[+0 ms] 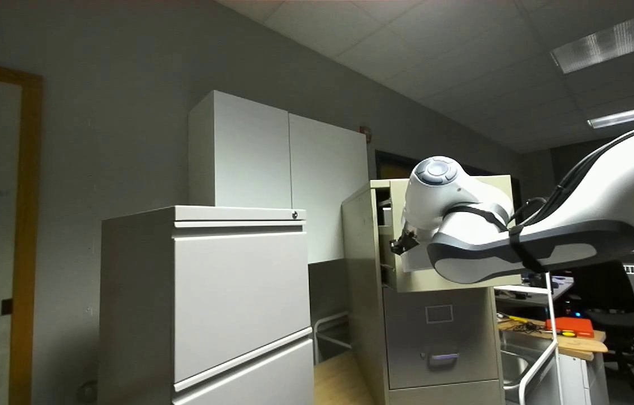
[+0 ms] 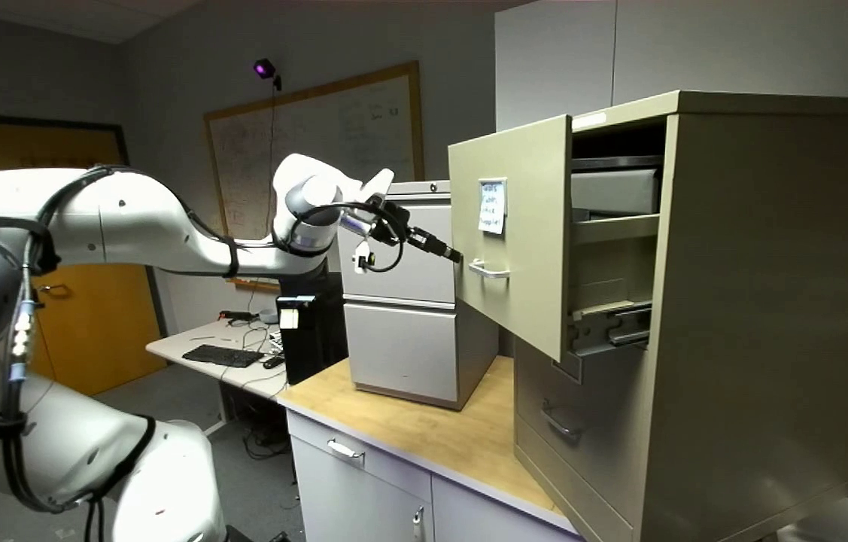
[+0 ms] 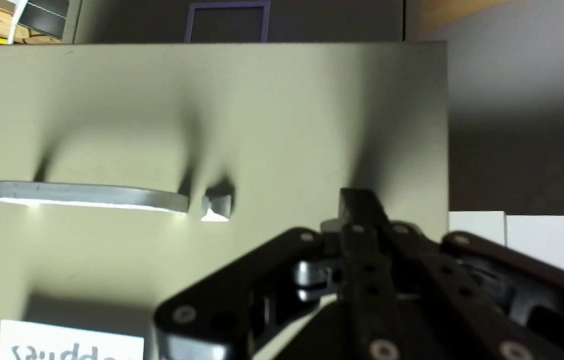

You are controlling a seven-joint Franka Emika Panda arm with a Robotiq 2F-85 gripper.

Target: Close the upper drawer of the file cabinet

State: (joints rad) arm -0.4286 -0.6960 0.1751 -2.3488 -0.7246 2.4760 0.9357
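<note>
The upper drawer point(image 2: 529, 241) of the beige file cabinet point(image 2: 770, 301) stands pulled out, with its side and slide rail exposed. In an exterior view the arm partly hides its front point(image 1: 466, 284), beside the cabinet body point(image 1: 359, 281). Its front fills much of the wrist view point(image 3: 282, 125). The metal handle point(image 3: 89, 196) is left of my gripper there, with a small square lock between. My gripper point(image 3: 362, 205) is shut and empty, its fingertips pointing at the drawer front near one side edge. It also shows in both exterior views point(image 1: 405, 243) point(image 2: 455, 254). I cannot tell whether the tips touch the front.
A pale grey cabinet point(image 2: 401, 346) stands beside the file cabinet on a wooden counter point(image 2: 424, 421). A closed lower drawer point(image 1: 440, 332) is below the upper one. White cupboards point(image 1: 252, 152) hang behind. A white tube frame point(image 1: 536, 360) stands beside the file cabinet.
</note>
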